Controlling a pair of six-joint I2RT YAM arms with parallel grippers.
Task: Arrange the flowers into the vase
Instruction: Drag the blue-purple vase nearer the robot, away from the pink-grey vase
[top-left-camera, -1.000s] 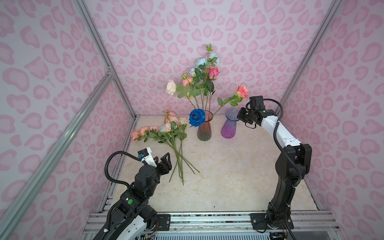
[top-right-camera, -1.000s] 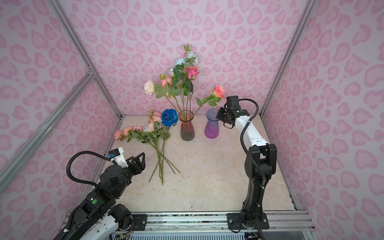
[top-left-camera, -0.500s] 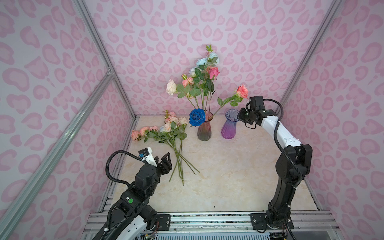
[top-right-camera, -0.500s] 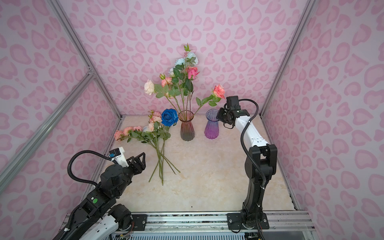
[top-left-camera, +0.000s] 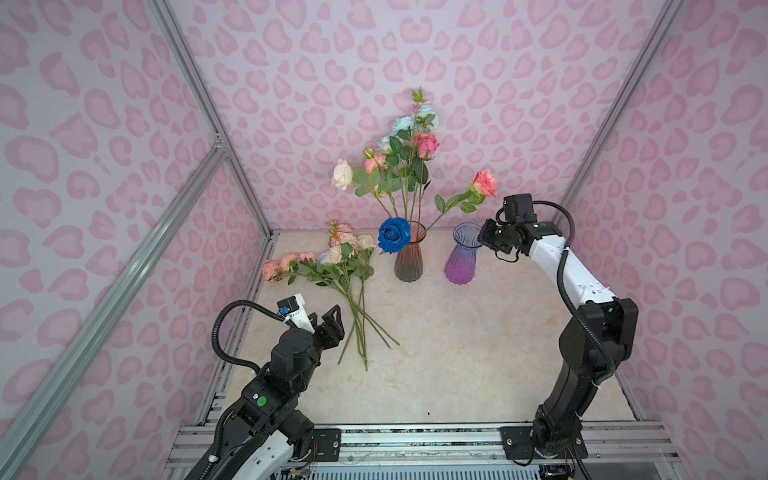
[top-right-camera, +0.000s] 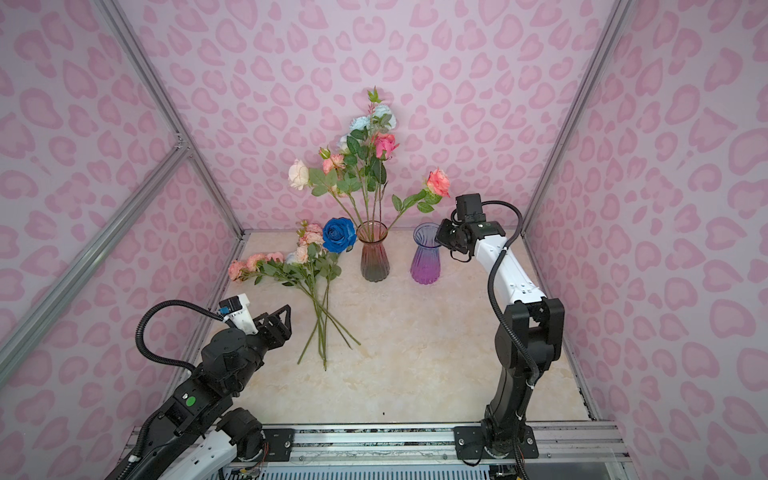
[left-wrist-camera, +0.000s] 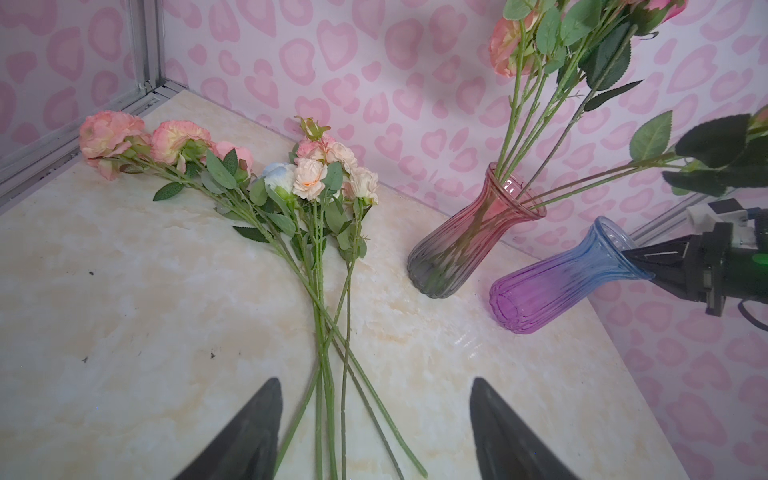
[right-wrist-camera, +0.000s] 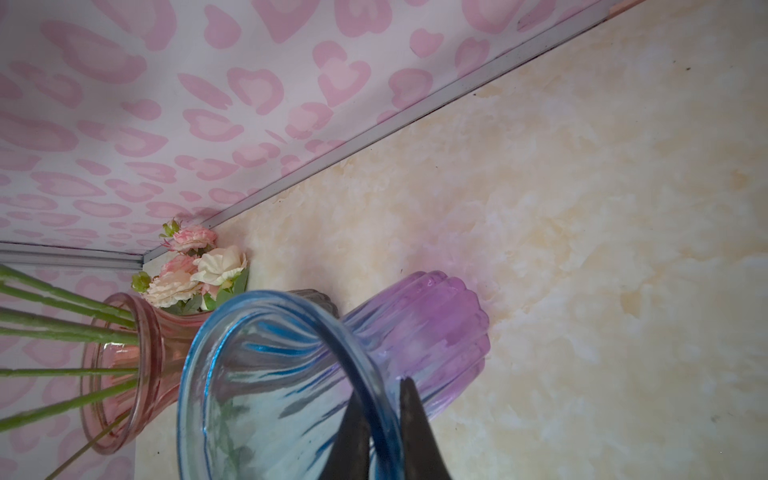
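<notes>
Plastic flowers (top-left-camera: 332, 266) are being left on the bench (top-left-camera: 457, 353), some in the pink vase (top-left-camera: 409, 257): probably light, springy, best pinched mid-stem. Left end effector (left-wrist-camera: 374, 380) is being held spread; right end effector (right-wrist-camera: 381, 390) is being pinched onto the purple vase (top-left-camera: 461, 259) rim.

The left arm is held low and folded; the left gripper (top-left-camera: 325, 314) is pointed forward with jaws spread wide. The right arm is raised and stretched far forward; the right gripper (top-left-camera: 482, 239) is clamped on the rim of the purple vase (top-left-camera: 459, 266).
</notes>
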